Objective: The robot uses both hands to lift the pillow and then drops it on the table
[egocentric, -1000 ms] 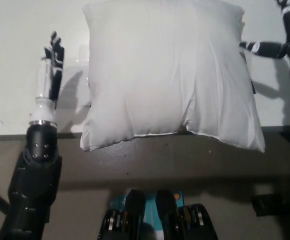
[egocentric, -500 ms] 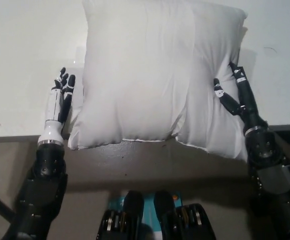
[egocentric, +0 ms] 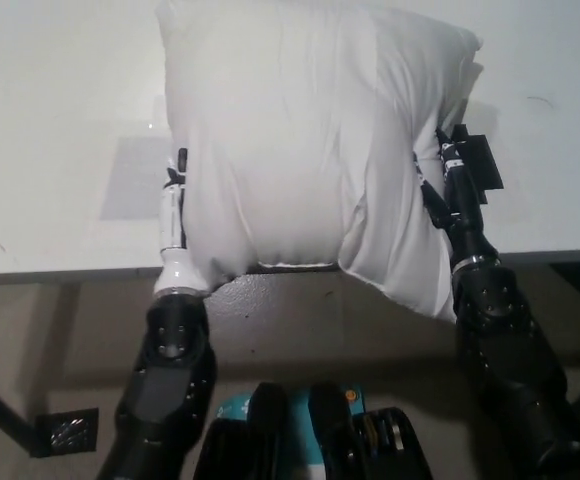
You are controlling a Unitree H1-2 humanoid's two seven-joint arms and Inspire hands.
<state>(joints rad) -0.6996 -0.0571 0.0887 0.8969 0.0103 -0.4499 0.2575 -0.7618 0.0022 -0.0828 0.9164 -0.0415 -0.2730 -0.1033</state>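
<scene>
Both flanks of the pillow (egocentric: 300, 150), lying flat over the table (egocentric: 60, 150) edge, are pressed between left robot hand (egocentric: 175, 205) and right robot hand (egocentric: 455, 185), equally near, squeezing it.

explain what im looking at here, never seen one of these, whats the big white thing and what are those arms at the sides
This is the view from a camera on a humanoid robot's head, looking steeply down at its own arms. The big white thing is a pillow, over a white table whose near edge runs across the middle of the picture. The robot's left hand, which is white, presses against the pillow's left side. Its black right hand presses against the pillow's right side. The pillow is squeezed between the two hands, bulging in the middle, and its lower corner hangs past the table's edge. The fingers are mostly hidden behind the fabric. Below the table is the floor.
</scene>
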